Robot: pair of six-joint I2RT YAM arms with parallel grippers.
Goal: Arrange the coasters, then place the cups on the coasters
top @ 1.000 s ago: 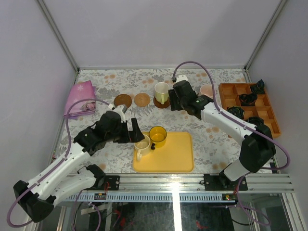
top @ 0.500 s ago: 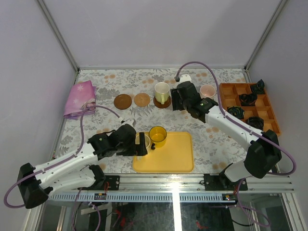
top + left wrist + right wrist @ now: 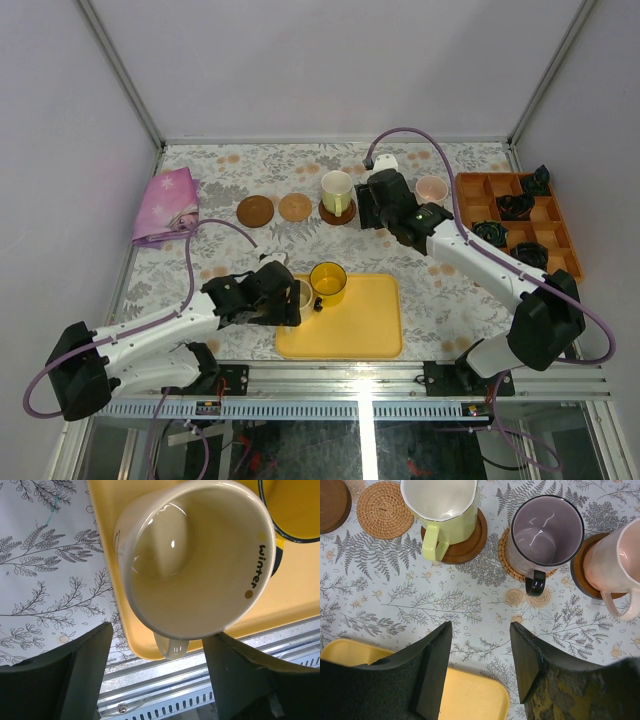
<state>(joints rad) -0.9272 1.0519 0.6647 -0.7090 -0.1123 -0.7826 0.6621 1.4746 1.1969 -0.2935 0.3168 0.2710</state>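
Sitting at the left edge of the yellow tray [image 3: 370, 325], the cream cup [image 3: 195, 555] has its handle right between the jaws of your left gripper [image 3: 159, 637]. The jaws stand open, one on each side of the cup's handle, and the handle points back at the wrist. You can see a thin gap on one side. On the other side I cannot tell if the jaw touches the cup. The yellow cup [image 3: 328, 282] stands on the tray too, just beside the cream one.

Farther back on the tabletop [image 3: 230, 165], five coasters lie in a row. The green-white cup [image 3: 439, 500] stands on a dark coaster [image 3: 470, 545]. The purple cup [image 3: 547, 527] stands on a woven coaster [image 3: 504, 555] next to it. The pink cup [image 3: 615, 565] stands on another dark coaster [image 3: 579, 572] at the right end. Two coasters at the left end lie bare: a tan woven one [image 3: 382, 510] and a dark brown one [image 3: 331, 500].

Your right gripper [image 3: 481, 627] hangs above the tabletop, near the green-white and purple cups. Its jaws are open with only tabletop between them.

A pink cloth [image 3: 168, 205] lies at the far left. An orange tray [image 3: 478, 190] with black things [image 3: 515, 207] sits at the far right.
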